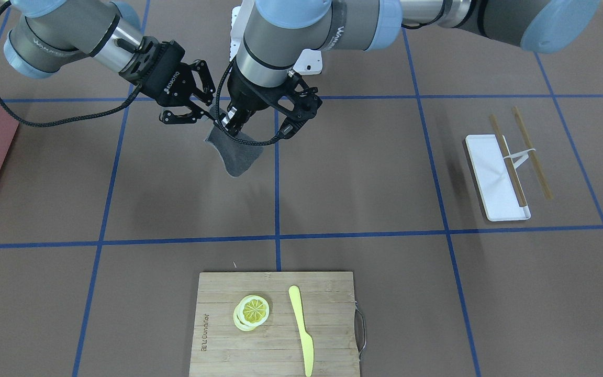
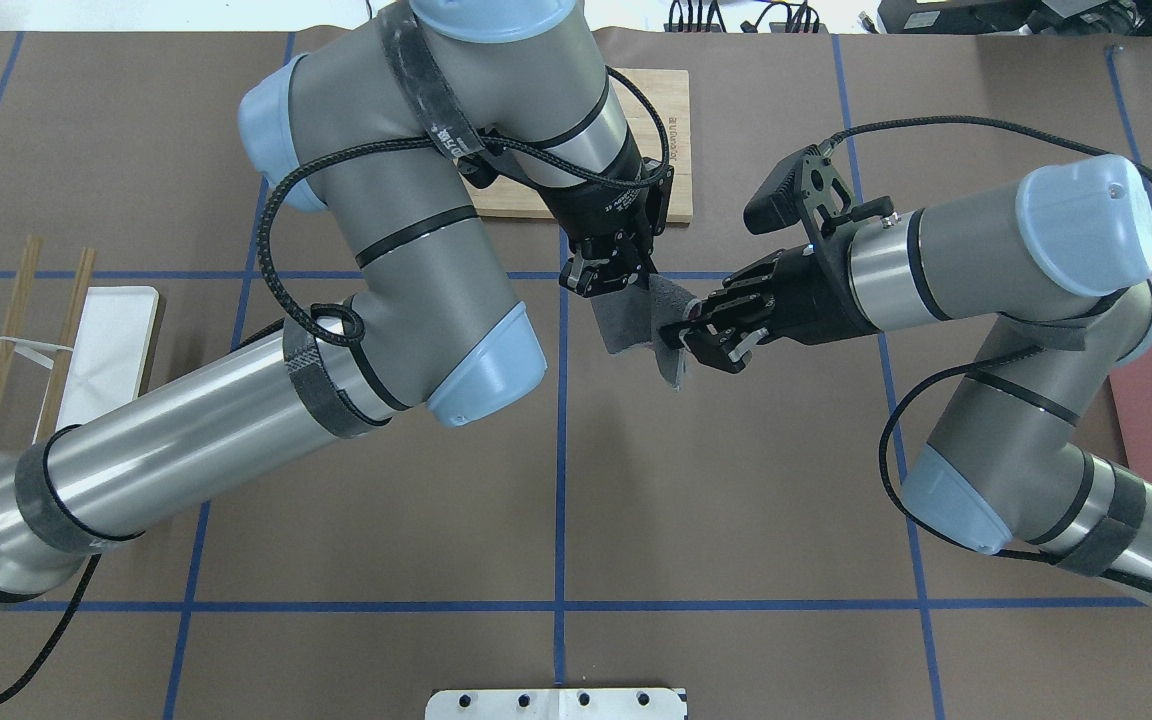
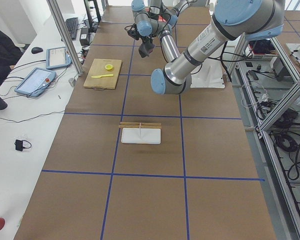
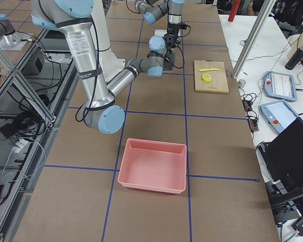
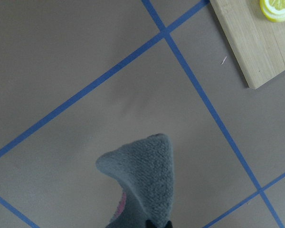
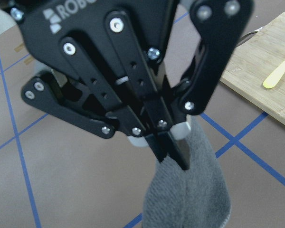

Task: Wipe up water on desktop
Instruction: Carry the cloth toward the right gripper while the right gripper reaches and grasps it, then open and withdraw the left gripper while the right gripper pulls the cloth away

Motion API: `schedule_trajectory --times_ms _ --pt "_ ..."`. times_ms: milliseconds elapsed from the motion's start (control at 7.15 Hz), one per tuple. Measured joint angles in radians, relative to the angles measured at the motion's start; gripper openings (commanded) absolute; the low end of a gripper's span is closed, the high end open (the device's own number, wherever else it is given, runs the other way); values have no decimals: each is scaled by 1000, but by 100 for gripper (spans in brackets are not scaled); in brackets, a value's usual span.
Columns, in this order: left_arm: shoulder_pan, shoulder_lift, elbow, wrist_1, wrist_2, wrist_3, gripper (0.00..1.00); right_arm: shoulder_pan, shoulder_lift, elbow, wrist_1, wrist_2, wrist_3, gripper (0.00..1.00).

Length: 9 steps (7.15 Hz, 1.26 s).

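With the left gripper (image 1: 232, 125), pinching tight the top of a grey cloth (image 1: 236, 154) in the upper centre of the frame, dangling it above the desktop (image 1: 359, 173). Closing the right gripper (image 1: 201, 106) on the cloth's edge. Leaving the cutting board (image 1: 228, 356) at bottom centre and the white tray (image 1: 490, 173) at right well apart.

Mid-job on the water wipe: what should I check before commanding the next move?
1. Left gripper shut on the grey cloth: ok.
2. Cloth hangs lifted off the desktop: ok.
3. Right gripper closing on the cloth's edge: ok. Whether it touches the cloth: it does.
4. Water patch located on the desktop: cannot tell, no wet spot shows.
5. Cutting board and white tray lie apart from the cloth: ok.
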Motion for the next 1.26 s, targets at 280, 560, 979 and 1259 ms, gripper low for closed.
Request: schedule_trajectory --times_ms 280,560,979,1259 --pt "0 14 -2 -37 17 23 97 -1 3 2 1 1 51 0" --pt "-2 29 -15 -46 62 42 97 1 -3 3 1 6 54 0" --pt "-62 87 -48 -42 72 57 98 12 -70 33 -2 15 56 0" --pt "-121 139 -76 -30 73 116 98 57 -206 55 -14 17 59 0"
